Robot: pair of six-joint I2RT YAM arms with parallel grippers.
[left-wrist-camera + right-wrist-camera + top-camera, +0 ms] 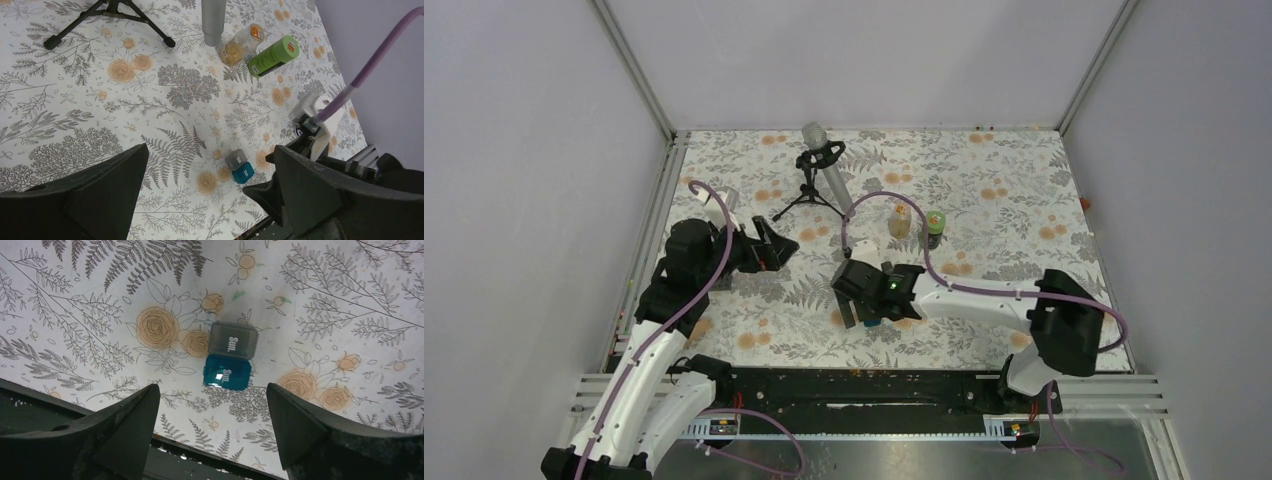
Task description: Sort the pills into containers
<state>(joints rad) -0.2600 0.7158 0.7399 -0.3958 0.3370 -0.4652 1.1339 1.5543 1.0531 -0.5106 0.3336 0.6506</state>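
Two small lidded pill containers marked "Sun." lie side by side on the floral table, a grey container [233, 340] and a teal container [227, 372]. My right gripper [213, 387] hovers just on the near side of them, open, with nothing between its fingers. From above, the right gripper [860, 302] covers most of the teal container [871, 322]. My left gripper [771, 249] is open and empty at the left, facing the grey container [235, 159] and teal container [243, 172]. A clear bottle [241, 45] holds yellowish pills beside a green bottle [273, 56].
A microphone on a black tripod [819, 165] stands at the back centre, left of the clear bottle [900, 221] and green bottle [935, 224]. The black rail [864, 385] runs along the table's near edge, close under the right gripper. Enclosure walls surround the table.
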